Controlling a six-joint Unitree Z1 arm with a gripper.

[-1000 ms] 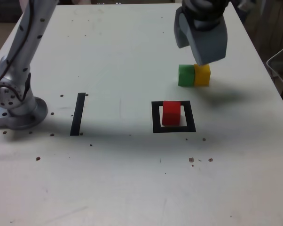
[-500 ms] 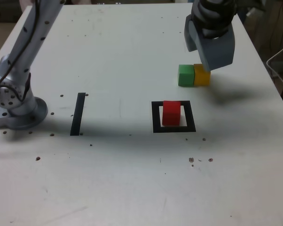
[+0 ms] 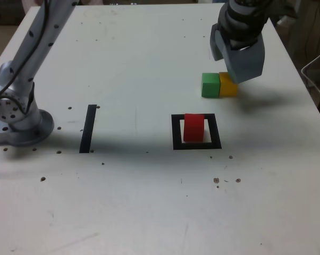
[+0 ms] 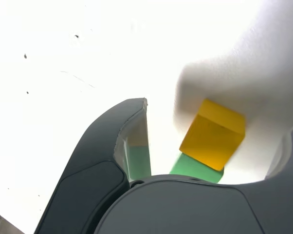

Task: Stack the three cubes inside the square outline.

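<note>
End effector (image 3: 237, 59) spread above yellow cube (image 3: 228, 86) — green cube (image 3: 210, 85) touching

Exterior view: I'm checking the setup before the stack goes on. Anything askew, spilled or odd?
Nothing stands out. The red cube sits upright inside the square outline; the green cube and yellow cube stand touching, upright. Only small dark specks dot the table.

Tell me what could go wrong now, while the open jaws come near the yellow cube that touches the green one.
1. The yellow cube sits flush against the green cube, so a jaw of the gripper may land on the green one or push both aside.
2. In the wrist view the yellow cube lies at an angle between the jaws, so the grasp could be skewed.
3. A skewed cube might sit badly on the red cube in the square outline.
</note>
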